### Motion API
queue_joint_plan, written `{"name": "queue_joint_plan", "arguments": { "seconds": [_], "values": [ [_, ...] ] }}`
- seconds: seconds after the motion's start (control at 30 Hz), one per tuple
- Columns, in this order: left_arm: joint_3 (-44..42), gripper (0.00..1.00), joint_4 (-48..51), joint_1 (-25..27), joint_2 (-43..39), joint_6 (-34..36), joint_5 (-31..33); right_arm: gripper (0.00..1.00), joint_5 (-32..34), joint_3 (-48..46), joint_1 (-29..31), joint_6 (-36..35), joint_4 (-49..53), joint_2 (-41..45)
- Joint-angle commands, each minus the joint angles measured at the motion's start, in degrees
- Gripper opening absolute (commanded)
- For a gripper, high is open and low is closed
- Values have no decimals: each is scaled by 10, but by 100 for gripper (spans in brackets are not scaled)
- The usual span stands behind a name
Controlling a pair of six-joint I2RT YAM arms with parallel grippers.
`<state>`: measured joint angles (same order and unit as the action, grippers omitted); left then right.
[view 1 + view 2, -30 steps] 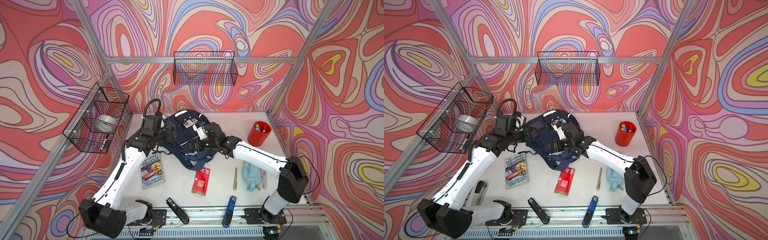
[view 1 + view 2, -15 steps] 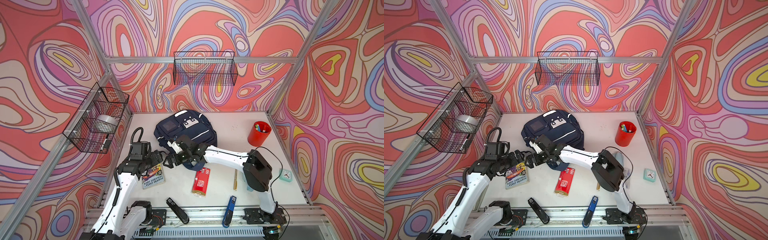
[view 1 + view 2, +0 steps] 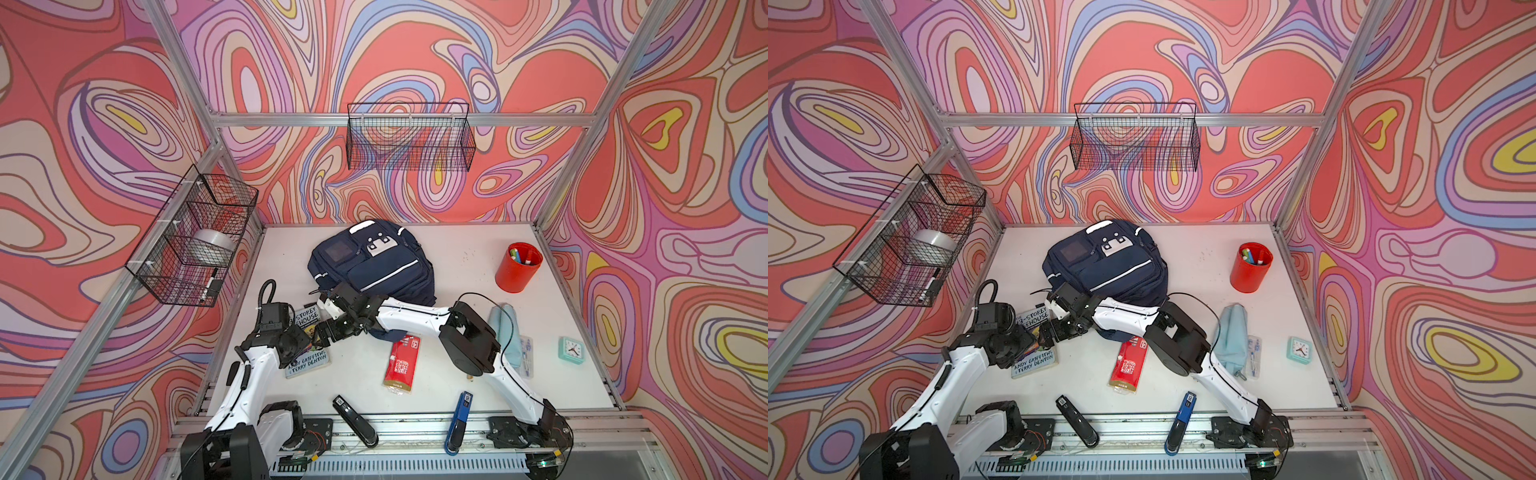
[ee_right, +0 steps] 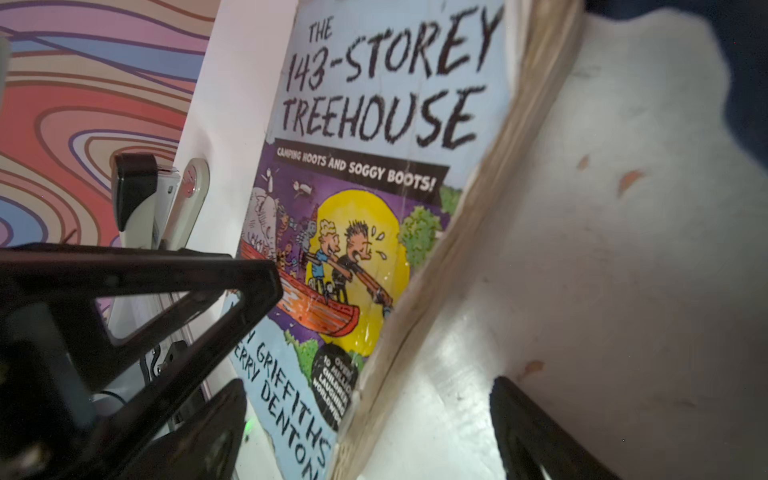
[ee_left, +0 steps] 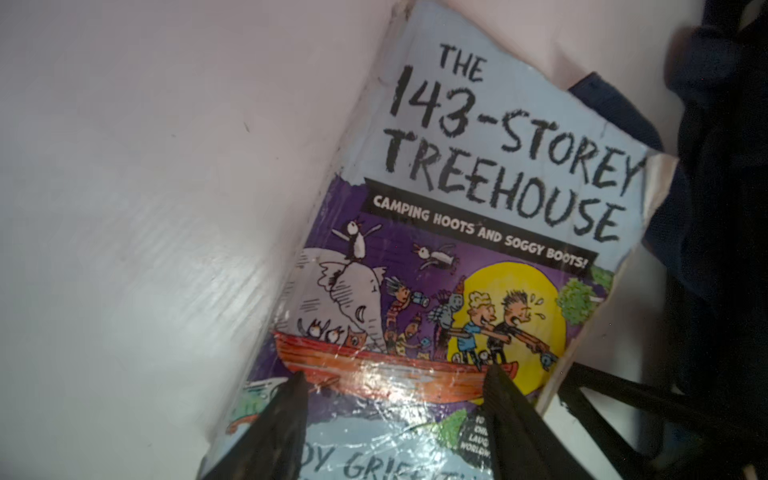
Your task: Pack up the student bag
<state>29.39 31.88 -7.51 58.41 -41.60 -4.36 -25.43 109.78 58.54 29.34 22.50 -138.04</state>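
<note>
The student bag [image 3: 376, 266] [image 3: 1108, 266], navy with white stripes, lies flat at the back middle of the table with no gripper on it. In front of it on the left lies a light blue paperback book [image 3: 308, 360] [image 3: 1034, 362] [image 5: 457, 199] [image 4: 365, 158]. My left gripper [image 3: 306, 344] [image 3: 1034, 341] [image 5: 395, 399] hovers open over the book's cover. My right gripper [image 3: 322, 334] [image 3: 1051, 332] [image 4: 365, 411] reaches across from the right and stands open, its fingers on either side of the book's page edge. The two grippers nearly meet there.
A red cup of pens [image 3: 518, 268] stands back right. On the table lie a red packet [image 3: 401, 365], a light blue pouch [image 3: 505, 328], a mint clock [image 3: 571, 350], a black stapler [image 3: 355, 422] and a blue stapler [image 3: 457, 424]. Wire baskets [image 3: 195, 237] [image 3: 409, 137] hang on the walls.
Both grippers have left the bag and come forward and left to the book. The right arm has folded back at its elbow, and the clock now shows.
</note>
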Motion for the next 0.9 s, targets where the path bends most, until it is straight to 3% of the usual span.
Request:
{"name": "queue_joint_plan", "arguments": {
  "seconds": [0.0,0.13,0.17,0.27,0.3,0.4,0.5,0.7,0.87],
  "values": [
    [-26,51,-58,-3,14,-37,-38,89,-23,8,5,23,4,-38],
    [-44,35,-81,-3,24,-42,-26,75,-41,18,5,35,-7,-55],
    [-50,32,-91,-3,23,-44,-25,67,-48,13,5,41,-21,-57],
    [-50,30,-102,-3,33,-43,-38,48,-70,7,5,56,-55,-63],
    [-51,29,-108,-3,34,-44,-46,46,-70,6,5,57,-62,-63],
    [-49,26,-116,-3,34,-46,-64,19,-67,18,6,56,-68,-67],
    [-30,26,-96,-3,21,-33,-56,0,-74,39,5,48,-67,-72],
    [14,29,-53,-3,-9,-7,-39,0,-23,37,5,17,-55,-33],
    [14,45,-50,-5,-6,-6,-30,0,36,0,-15,-17,33,30]
  ]
}}
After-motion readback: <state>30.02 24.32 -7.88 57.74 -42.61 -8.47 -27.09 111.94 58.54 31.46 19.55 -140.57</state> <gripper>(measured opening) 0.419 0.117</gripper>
